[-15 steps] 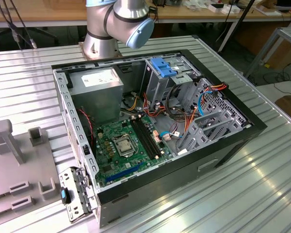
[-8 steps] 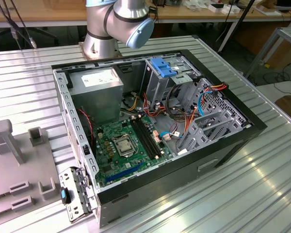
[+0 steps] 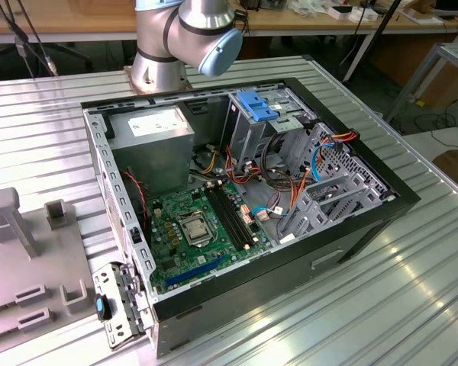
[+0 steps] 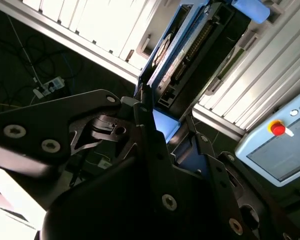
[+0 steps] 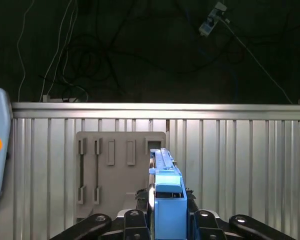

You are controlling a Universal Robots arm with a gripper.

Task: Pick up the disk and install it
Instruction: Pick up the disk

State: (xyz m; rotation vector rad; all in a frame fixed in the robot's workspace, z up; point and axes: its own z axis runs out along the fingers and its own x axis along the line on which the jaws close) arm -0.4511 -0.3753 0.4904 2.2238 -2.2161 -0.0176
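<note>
The disk (image 5: pixel 166 192), a dark drive in a bright blue carrier frame, stands edge-on between my black fingers. My gripper (image 5: pixel 167 221) is shut on its near end, and the rest reaches out past the fingertips. In the second wrist view the disk (image 4: pixel 182 57) shows its dark face and blue rail, with the gripper (image 4: pixel 157 131) clamped on its lower end. Beyond the disk lies a grey fixture plate (image 5: pixel 112 160) with slots, on the ribbed metal table (image 5: pixel 240 160).
An open computer case (image 3: pixel 244 198) lies on the ribbed table, with the motherboard (image 3: pixel 202 229), the power supply (image 3: pixel 149 137) and a drive cage with a blue plastic top (image 3: pixel 256 104). The arm's base (image 3: pixel 175 38) stands behind it. The grey fixture (image 3: pixel 30 259) sits at the exterior view's left. A teach pendant (image 4: pixel 282 137) lies nearby.
</note>
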